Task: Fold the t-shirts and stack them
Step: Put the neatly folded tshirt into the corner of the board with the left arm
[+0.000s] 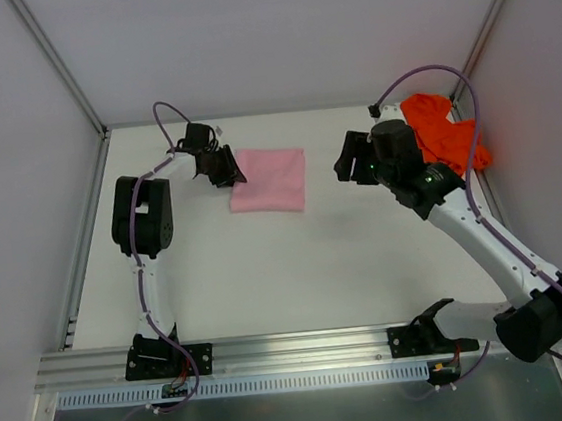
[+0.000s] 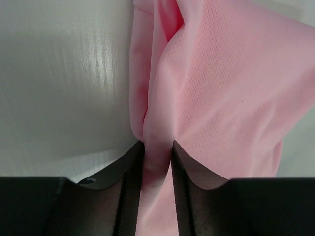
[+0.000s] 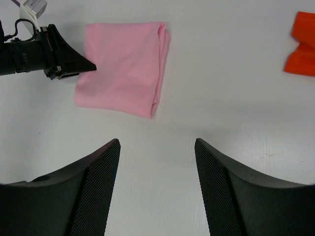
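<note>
The light pink t-shirt (image 1: 270,179) lies folded into a small rectangle at the back middle of the table. My left gripper (image 1: 234,172) is at its left edge and is closing on a pinch of the pink cloth (image 2: 157,147). The shirt also shows in the right wrist view (image 3: 123,66), with the left gripper (image 3: 91,66) at its left edge. The orange-red t-shirt (image 1: 443,128) lies crumpled at the back right; a corner of it shows in the right wrist view (image 3: 301,46). My right gripper (image 1: 348,163) hangs open and empty (image 3: 157,147) above bare table between the two shirts.
White walls close the table (image 1: 296,259) on the left, back and right. An aluminium rail (image 1: 276,350) with the arm bases runs along the near edge. The right arm's body and purple cable (image 1: 461,101) pass over the orange-red shirt.
</note>
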Robot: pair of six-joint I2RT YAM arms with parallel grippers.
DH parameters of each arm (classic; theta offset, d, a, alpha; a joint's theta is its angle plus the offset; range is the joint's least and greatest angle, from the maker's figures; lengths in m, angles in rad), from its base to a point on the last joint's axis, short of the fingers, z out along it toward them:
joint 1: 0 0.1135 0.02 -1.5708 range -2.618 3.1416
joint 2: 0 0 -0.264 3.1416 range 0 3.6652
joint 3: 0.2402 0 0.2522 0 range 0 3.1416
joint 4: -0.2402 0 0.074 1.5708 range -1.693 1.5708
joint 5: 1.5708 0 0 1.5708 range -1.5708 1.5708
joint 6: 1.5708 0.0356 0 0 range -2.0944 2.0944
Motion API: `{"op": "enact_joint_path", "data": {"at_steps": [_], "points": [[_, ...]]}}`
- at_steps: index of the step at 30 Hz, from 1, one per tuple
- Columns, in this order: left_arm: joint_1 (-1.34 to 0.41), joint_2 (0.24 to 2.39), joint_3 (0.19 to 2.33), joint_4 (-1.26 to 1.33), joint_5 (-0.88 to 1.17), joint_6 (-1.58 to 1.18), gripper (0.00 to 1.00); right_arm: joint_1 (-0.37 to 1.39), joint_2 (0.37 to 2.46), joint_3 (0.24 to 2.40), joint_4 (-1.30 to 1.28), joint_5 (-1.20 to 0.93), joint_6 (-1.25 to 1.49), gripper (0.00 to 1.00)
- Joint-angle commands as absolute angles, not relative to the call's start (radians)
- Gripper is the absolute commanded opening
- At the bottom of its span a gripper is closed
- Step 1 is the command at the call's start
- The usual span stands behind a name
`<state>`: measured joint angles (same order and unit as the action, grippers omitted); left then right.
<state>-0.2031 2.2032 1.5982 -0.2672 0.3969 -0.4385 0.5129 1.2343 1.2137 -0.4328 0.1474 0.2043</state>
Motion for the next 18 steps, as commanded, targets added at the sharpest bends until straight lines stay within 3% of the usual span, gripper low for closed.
{"op": "enact_joint_path", "data": {"at_steps": [1,7,18], "points": [[-0.206,2.23,1.608,-0.227,0.387,-0.454,0.27,0.511,1.169,1.197,-0.492,0.276,0.19,0.65],[-0.196,2.229,1.65,-0.256,0.292,-0.454,0.13,0.509,1.103,1.195,-0.534,0.339,0.187,0.68],[0.018,2.238,1.836,-0.474,0.187,-0.319,0.12,0.509,1.104,1.209,-0.563,0.399,0.144,0.73]]}}
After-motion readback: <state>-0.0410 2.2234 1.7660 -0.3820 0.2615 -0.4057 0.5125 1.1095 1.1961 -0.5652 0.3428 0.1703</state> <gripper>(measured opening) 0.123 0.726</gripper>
